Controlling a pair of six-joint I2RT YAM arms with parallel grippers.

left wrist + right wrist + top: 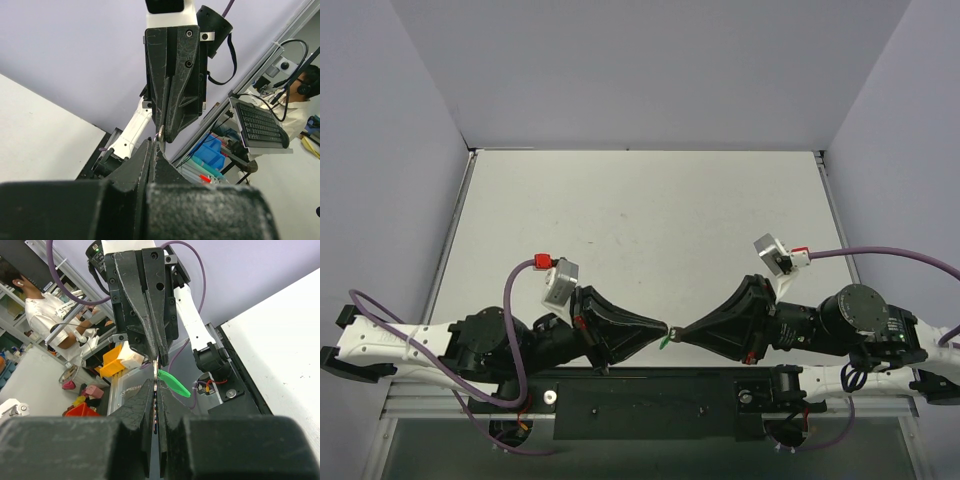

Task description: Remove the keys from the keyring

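Top view: left gripper [663, 328] and right gripper [680, 331] are seen tip to tip over the near edge of the table [640, 220], both sets of fingers pinched closed. The green keyring [664, 342] is seen dangling just below the meeting point. The key is not resolved here. Left wrist view: own fingers are shown closed at the bottom, the right gripper is seen above with jaws together, and a sliver of silver key [160, 135] is caught where the tips meet. The green piece is hidden in this view. Right wrist view: only own fingers are closed on the thin silver key, which spans the small gap between the tips. The keyring is joined to it there and sticks out to one side, gripped by the left gripper at the tips. Progress: the assembly is picked up and held from both ends, but key and keyring are judged not yet separated. The actual pull or twist apart is left to do.
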